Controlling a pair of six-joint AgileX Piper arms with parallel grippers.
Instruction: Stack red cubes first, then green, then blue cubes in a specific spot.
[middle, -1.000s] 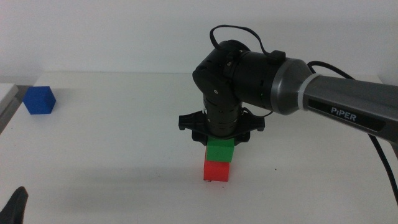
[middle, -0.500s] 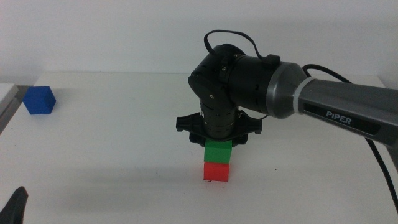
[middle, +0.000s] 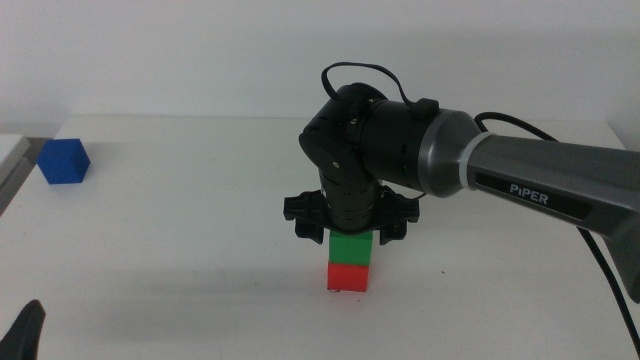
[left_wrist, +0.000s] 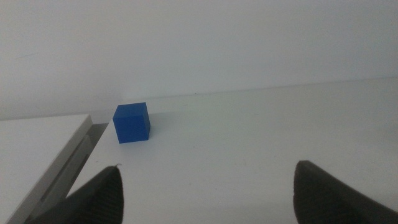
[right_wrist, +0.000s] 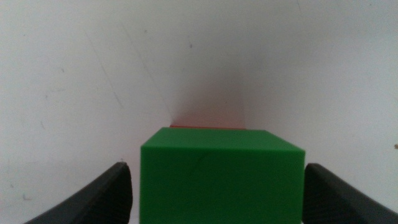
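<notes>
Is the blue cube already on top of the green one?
No, the blue cube sits alone near the table's far left, apart from the green cube stacked on the red cube.

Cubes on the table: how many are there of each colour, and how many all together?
Red cube: 1, at the bottom of the stack.
Green cube: 1, sitting on the red one, with the right gripper over it.
Blue cube: 1, alone near the table's far left corner.
Total: 3 cubes.
</notes>
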